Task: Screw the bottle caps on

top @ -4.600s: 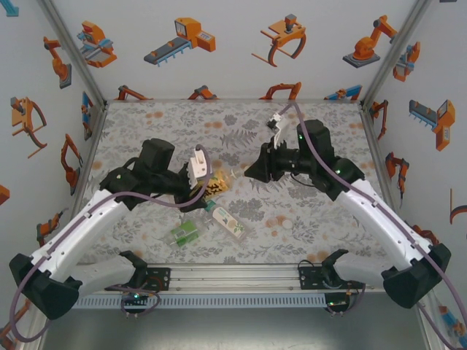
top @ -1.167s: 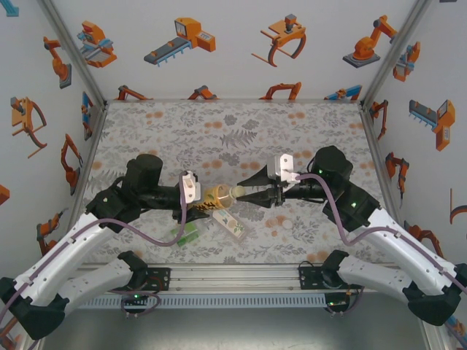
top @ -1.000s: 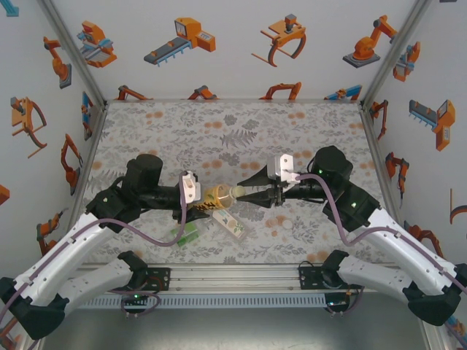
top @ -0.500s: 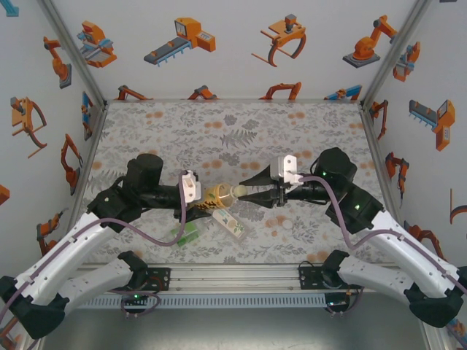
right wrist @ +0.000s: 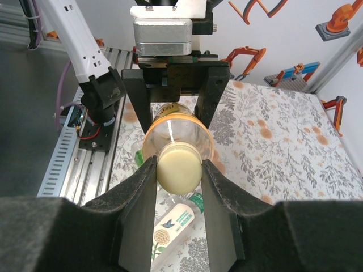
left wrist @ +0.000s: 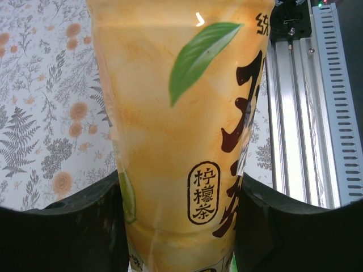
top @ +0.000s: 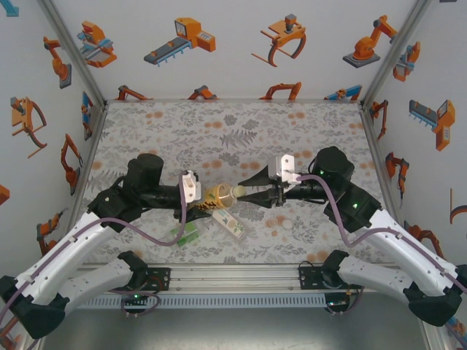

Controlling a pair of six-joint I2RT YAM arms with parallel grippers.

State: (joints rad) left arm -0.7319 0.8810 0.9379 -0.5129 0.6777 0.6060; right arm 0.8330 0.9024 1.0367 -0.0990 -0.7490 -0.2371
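The right gripper (top: 246, 194) pinches a pale cap (right wrist: 179, 168) against the mouth of the amber bottle (left wrist: 181, 124), which the left gripper (top: 191, 203) clamps firmly (held level above the tabletop (top: 241, 124)). Best to keep cap and neck coaxial, pressing lightly while twisting so the threads catch squarely.

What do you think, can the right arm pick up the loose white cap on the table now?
Probably not yet. The loose cap lies in the open near the right end effector, with nothing blocking it, but that end effector is shut on a second cap at the mouth of the yellow bottle.
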